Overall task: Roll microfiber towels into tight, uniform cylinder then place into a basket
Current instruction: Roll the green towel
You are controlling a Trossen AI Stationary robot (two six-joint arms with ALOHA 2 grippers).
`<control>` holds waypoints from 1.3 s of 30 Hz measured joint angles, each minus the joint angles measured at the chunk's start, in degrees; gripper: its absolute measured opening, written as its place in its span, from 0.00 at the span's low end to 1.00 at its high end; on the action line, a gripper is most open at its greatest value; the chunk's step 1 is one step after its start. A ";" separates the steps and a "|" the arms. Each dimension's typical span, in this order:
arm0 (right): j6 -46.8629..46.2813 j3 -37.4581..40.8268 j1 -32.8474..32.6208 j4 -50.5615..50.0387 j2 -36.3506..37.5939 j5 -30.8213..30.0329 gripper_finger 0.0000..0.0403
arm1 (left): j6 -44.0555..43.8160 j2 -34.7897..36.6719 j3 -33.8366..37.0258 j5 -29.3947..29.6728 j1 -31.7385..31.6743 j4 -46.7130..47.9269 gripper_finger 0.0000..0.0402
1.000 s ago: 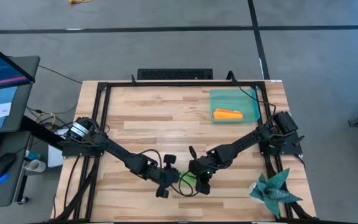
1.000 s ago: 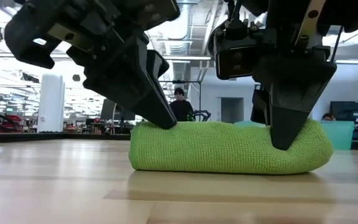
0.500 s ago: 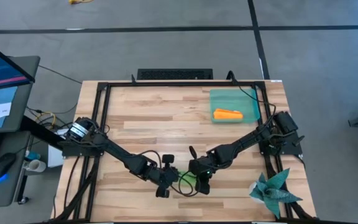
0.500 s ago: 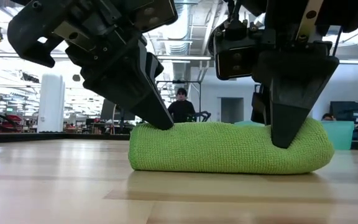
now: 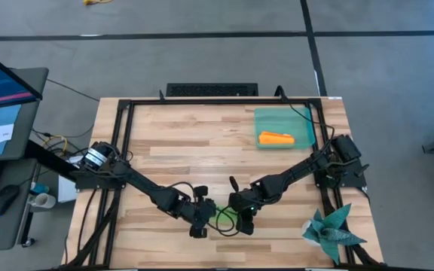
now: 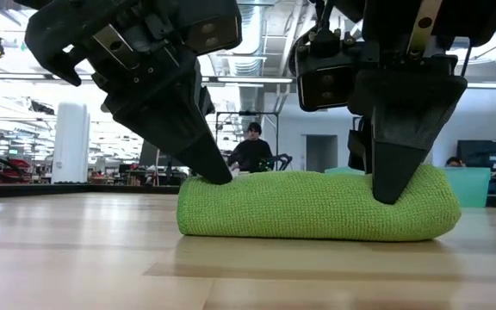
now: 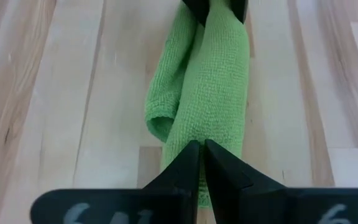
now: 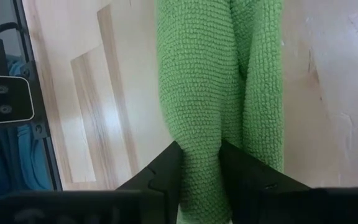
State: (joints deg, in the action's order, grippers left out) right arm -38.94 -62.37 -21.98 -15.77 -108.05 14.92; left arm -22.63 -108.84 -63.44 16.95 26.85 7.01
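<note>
The lime green towel [image 6: 317,202] lies rolled into a short cylinder on the table near its front edge; it also shows in the high view [image 5: 222,214]. My left gripper [image 6: 216,176] is shut, with its tips on the top of the roll's left end. My right gripper [image 6: 393,191] holds the roll near its right end. The orange towel [image 5: 276,138] lies rolled inside the teal-green basket [image 5: 285,117] at the far right of the table. My left gripper presses its shut fingertips [image 7: 194,155] on the top of the roll's left end [image 7: 191,127], slanting down from the table's left. The roll lies flat on the table. My right gripper pinches a thick fold of the roll [image 8: 199,155] between its two fingers [image 8: 166,165], near the right end. The fingers point down from above and lie across the roll, whose top is dented in there.
A dark teal spiky star-shaped plant [image 5: 330,229] lies at the table's front right corner. A black frame rail [image 5: 202,102] runs round the tabletop. A person [image 6: 250,151] shows in the room far behind the table. Bare wood lies left of the roll.
My left gripper has slid a little along the roll's top toward the table's left, onto its very end, staying shut. The roll stays on the table.
</note>
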 joint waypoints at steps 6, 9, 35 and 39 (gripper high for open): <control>-0.04 0.00 0.14 0.00 0.00 0.00 0.31 | -1.06 0.00 0.00 -0.04 -0.13 0.02 0.04; 0.67 0.00 0.15 0.00 0.00 -0.06 0.31 | -1.11 -0.02 0.00 -0.04 -0.17 0.09 0.04; -2.98 0.02 -0.10 1.07 0.02 -1.93 0.43 | -6.33 -5.25 -0.26 0.17 -0.20 -0.24 0.04; -3.50 0.02 0.49 0.51 0.02 -0.09 0.49 | -7.74 -5.29 -0.24 0.03 -0.22 -0.03 0.04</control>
State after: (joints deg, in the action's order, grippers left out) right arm -42.44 -62.35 -21.49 -15.26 -108.03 14.83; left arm -30.37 -114.13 -63.68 16.98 26.63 6.97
